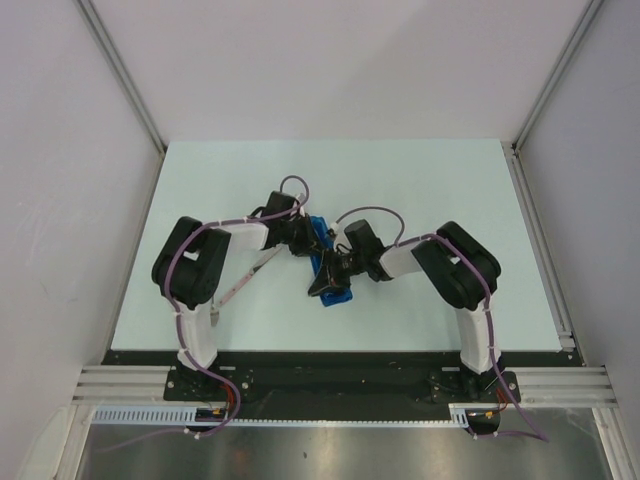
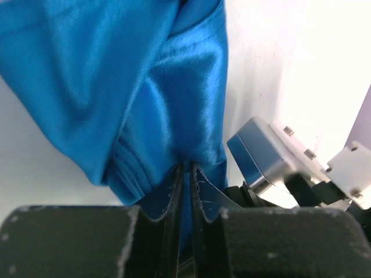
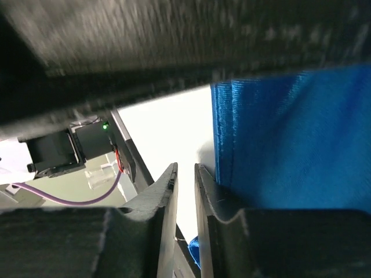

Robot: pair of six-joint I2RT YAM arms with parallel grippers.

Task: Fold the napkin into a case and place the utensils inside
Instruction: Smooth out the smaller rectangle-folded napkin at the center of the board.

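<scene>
The royal-blue napkin (image 1: 337, 294) lies in a long narrow strip under the two grippers at the table's middle. My left gripper (image 1: 306, 243) is shut on a fold of it; in the left wrist view the napkin (image 2: 133, 87) hangs in folds from the jaws (image 2: 186, 166). My right gripper (image 1: 333, 272) sits close against the cloth. In the right wrist view its jaws (image 3: 185, 169) stand a narrow slit apart with bare table showing between the tips, and the napkin's hemmed edge (image 3: 290, 145) lies against the outside of the right finger. Two utensils lie by the left arm. No folded case shows.
The pale table (image 1: 420, 190) is walled by white panels at the back and sides. A metal rail (image 1: 545, 250) runs along its right edge. The left gripper's dark body fills the top of the right wrist view (image 3: 174, 46).
</scene>
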